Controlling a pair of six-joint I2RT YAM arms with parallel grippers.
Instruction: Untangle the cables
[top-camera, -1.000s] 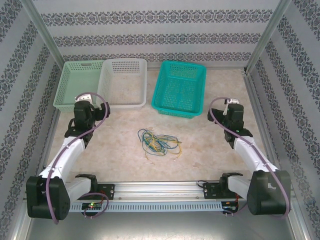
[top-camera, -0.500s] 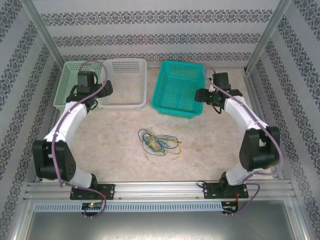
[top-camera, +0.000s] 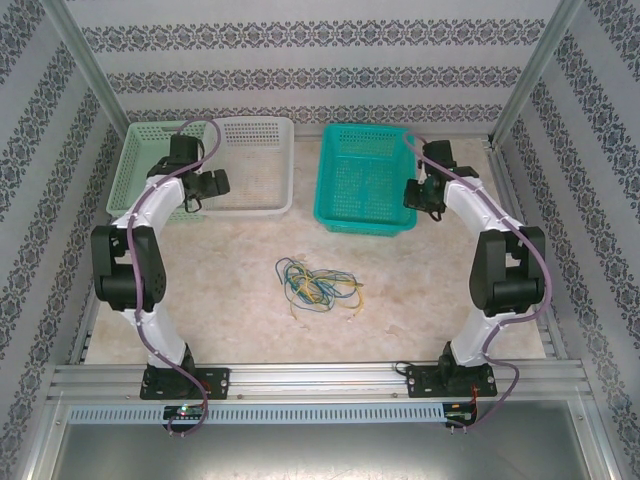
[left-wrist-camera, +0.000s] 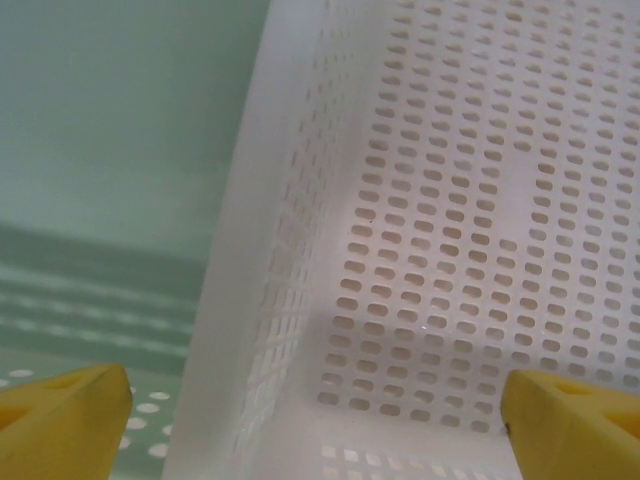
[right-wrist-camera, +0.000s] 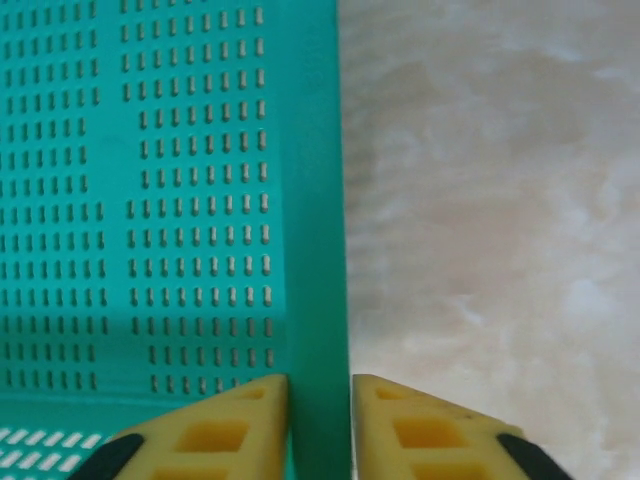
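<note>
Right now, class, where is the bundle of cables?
In the top external view, the cables lie heaped at the centre of the table, just on the near side of the teal basket.

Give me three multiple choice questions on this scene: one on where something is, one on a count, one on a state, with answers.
1. Where is the tangle of thin yellow, blue and green cables? A in a basket; B loose on the marbled tabletop; C in a gripper.
2. How many perforated plastic baskets stand at the far side? A two; B three; C four.
3. What is the right gripper doing? A clamping the teal basket's wall; B hanging open; C holding a cable.
Answers: B, the top view shows them there; B, pale green, white, teal; A, its yellow fingers squeeze that wall.
</note>
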